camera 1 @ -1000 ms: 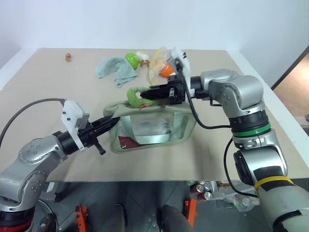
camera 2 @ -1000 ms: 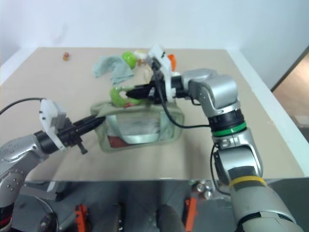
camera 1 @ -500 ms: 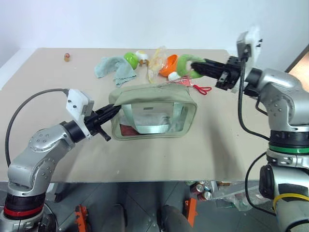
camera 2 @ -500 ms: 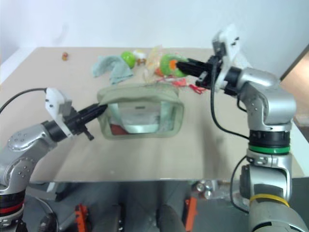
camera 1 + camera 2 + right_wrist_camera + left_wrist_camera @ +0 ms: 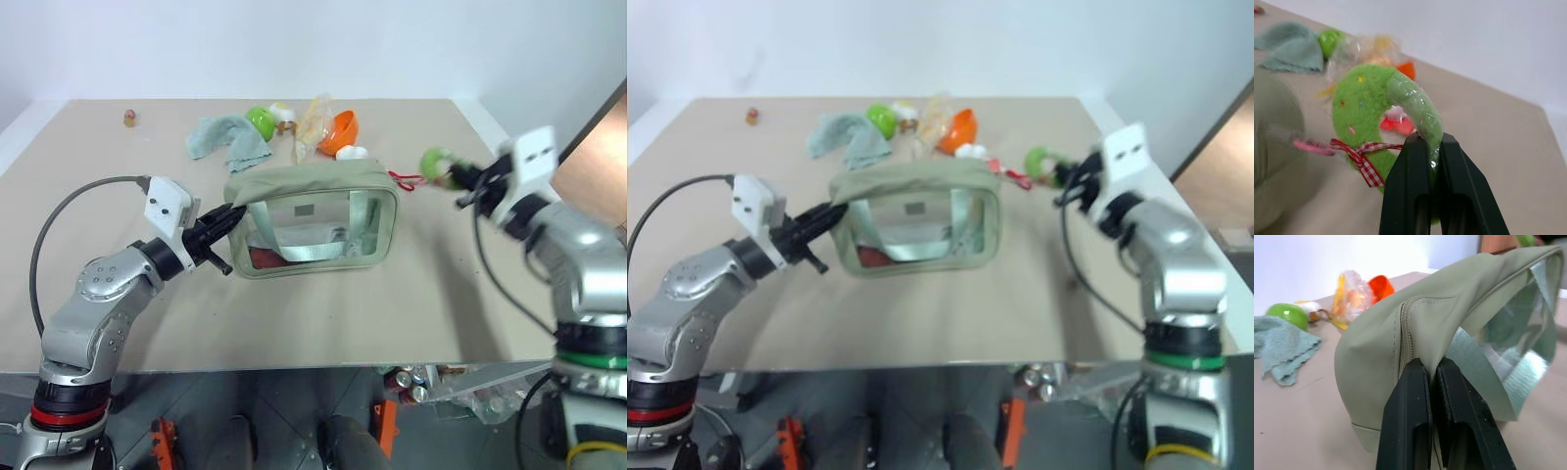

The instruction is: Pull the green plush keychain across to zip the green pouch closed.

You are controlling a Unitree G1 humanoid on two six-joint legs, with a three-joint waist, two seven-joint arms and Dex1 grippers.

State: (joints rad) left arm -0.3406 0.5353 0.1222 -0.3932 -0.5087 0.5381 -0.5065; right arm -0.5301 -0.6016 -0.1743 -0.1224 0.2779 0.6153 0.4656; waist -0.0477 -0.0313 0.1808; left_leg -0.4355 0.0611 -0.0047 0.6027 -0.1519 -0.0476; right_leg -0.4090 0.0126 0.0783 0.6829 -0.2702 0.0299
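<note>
Two grippers, both clamped down right now. Nearest to us, the left gripper is pinching the near-left end of the green pouch, black fingers squeezed on the fabric just under where the zipper track ends. It's a little farther back on the table than it was a second ago, anchoring that end.

The big change is on the other side. A second back the right gripper was over the pouch's left end with the green plush keychain in its jaws; now we've swept it all the way across and past the right end, out over bare table. It's closed on the plush's clear-wrapped loop. The top of the pouch now reads as one closed seam in the head views, so we'd say the zip is basically done, though the last bit at the right corner is hard to make out.

The keychain itself is a fuzzy lime-green ring shape with little coloured dots and a red gingham bow, a pink-red cord trailing back to the pouch.

Farther back sit a pale teal cloth, a shiny green ball and an orange piece, all untouched.
</note>
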